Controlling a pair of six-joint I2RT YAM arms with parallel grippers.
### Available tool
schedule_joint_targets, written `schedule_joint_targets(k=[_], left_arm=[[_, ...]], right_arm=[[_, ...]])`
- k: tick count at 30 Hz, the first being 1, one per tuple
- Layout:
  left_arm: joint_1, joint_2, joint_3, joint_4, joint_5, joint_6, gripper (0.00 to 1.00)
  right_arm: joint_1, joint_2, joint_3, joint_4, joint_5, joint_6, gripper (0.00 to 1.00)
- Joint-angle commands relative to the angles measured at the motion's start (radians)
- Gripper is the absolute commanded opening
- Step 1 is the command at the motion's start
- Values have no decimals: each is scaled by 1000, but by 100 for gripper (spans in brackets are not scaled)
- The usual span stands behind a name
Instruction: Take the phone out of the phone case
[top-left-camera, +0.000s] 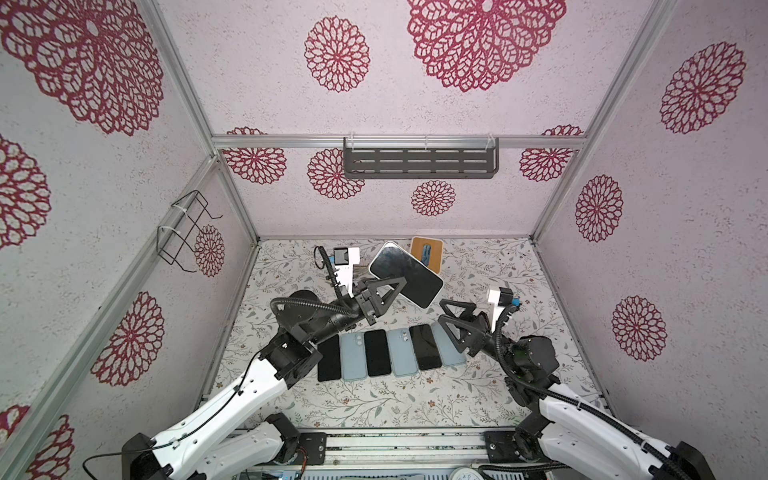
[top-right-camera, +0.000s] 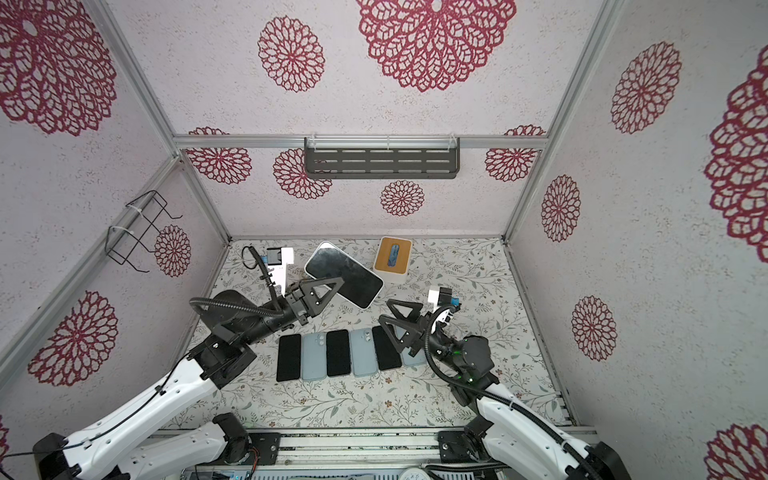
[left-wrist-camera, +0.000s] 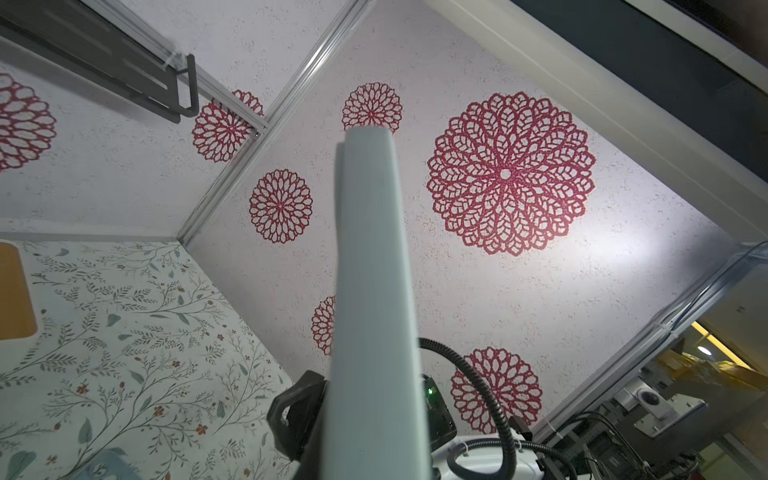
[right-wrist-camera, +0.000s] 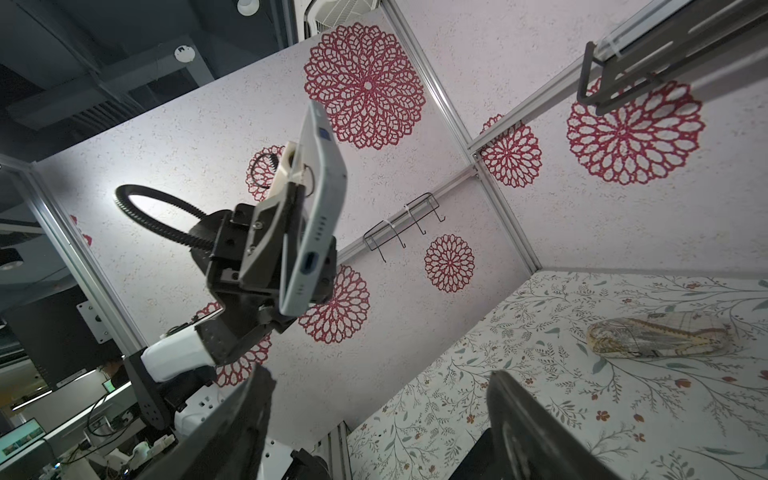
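Phone (top-left-camera: 405, 274) is up in the air over the far middle of the table (top-left-camera: 374, 409), tilted, dark screen facing up, touching nothing on the cloth. The left gripper (top-left-camera: 395, 287) is clenched on it with a finger on each flat face, near the port end. It's only a small bite, with most of the body sticking out free. The right gripper (top-left-camera: 441, 311) has its jaws spread wide and empty, just right of the phone and on its near side, not touching it. A clear plastic packet lies flat on the cloth by itself; I only catch it from the right wrist view and can't place it in a top view. The phone's edge shows only through cutouts, so I judge it still in the case, yet to be taken out. A row of dark and pale blue slabs (top-left-camera: 390, 353) sits side by side in the near middle, and the right gripper hangs over its right end. To do this well, the clamp should hold firm since the grip sits off-centre. Slow wrist moves matter, because a swing could lever the phone out. Once the phone is out, the right arm should back off right before the left carries anything across. The phone should go down flat on bare cloth, clear of the row, and touch the cloth before the fingers open. Dropping it from height risks a bounce onto its neighbours.
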Motion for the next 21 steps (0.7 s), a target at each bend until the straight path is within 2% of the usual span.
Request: schedule_joint_targets(k=[1, 7, 13, 21], left_arm=[[-57, 3, 30, -42, -293, 22, 0], [-111, 27, -10, 30, -372, -45, 0], [-121, 25, -36, 84, -369, -97, 0], [-128, 27, -85, 165, -360, -166, 0]], right_arm=[[53, 33, 24, 172, 74, 7, 83], [125, 109, 47, 289, 89, -14, 82], [131, 144, 64, 318, 110, 5, 80], [131, 225, 97, 418, 101, 76, 66]])
